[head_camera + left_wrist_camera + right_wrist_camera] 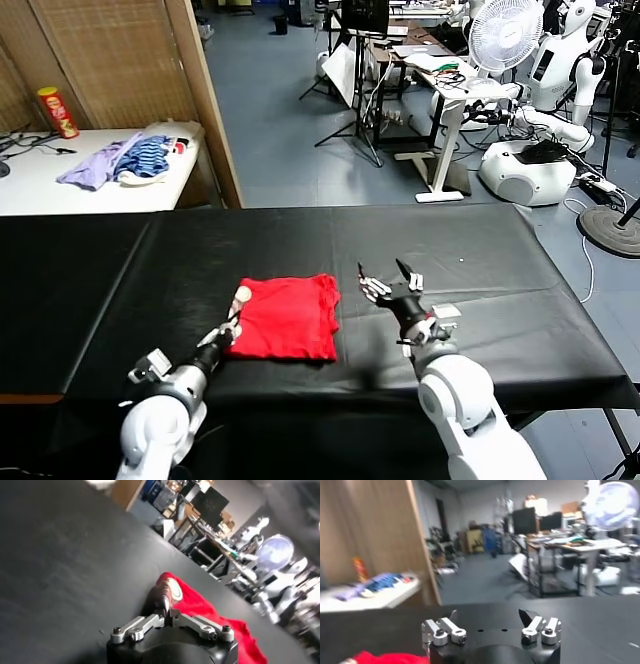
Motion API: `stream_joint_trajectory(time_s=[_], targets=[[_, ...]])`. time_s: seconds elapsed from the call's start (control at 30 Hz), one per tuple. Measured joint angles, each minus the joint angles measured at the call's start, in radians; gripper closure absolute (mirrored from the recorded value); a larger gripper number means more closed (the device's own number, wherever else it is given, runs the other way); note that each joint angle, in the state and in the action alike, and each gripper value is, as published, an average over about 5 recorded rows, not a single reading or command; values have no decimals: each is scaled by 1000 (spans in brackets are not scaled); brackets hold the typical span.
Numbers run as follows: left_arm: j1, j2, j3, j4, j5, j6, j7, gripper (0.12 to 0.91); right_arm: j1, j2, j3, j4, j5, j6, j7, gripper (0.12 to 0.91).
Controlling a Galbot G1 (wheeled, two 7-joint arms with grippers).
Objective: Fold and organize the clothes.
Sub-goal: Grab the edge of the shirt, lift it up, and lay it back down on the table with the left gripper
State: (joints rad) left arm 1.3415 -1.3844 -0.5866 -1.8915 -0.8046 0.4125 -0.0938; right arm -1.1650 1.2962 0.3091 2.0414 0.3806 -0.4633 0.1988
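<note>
The clothes are one bright red T-shirt [288,316], lying folded into a rough rectangle on the black table [480,290], with a white label [242,294] at its far left corner. My left gripper [233,326] is at the shirt's left edge, shut on the red fabric there. In the left wrist view its closed fingertips [164,601] pinch the edge of the shirt [210,611] beside the label [175,590]. My right gripper [383,272] hovers open to the right of the shirt, apart from it. The right wrist view shows the right gripper [488,614] with nothing between its spread fingers.
A white side table [40,185] at the back left holds a pile of purple and blue-striped garments [125,160] and a red can [57,112]. A wooden partition [210,100] stands behind. Desks, a fan [505,35] and other robots fill the room beyond the black table.
</note>
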Motion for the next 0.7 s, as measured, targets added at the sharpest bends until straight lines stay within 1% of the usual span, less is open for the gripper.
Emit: stream_joint_trajectory(time_s=[0.1, 0.2, 0.3, 0.4, 0.57, 0.7], targets=[[9, 12, 3, -16, 162, -8, -5, 871, -25, -1, 19, 6, -37, -32, 5, 227], [21, 35, -5, -34, 345, -14, -10, 872, -45, -1, 28, 5, -55, -43, 6, 227], [34, 72, -22, -50, 518, -24, -8, 872, -53, 1, 28, 2, -60, -48, 5, 227], [47, 121, -45, -65, 669, -36, -3, 872, -53, 3, 23, -1, -61, -51, 5, 227], [71, 226, -107, -99, 869, -43, -2, 872, -48, 4, 14, -5, -60, -54, 5, 227], [92, 293, -160, -145, 980, -59, 0, 872, -49, 8, 10, -7, -58, -55, 4, 227]])
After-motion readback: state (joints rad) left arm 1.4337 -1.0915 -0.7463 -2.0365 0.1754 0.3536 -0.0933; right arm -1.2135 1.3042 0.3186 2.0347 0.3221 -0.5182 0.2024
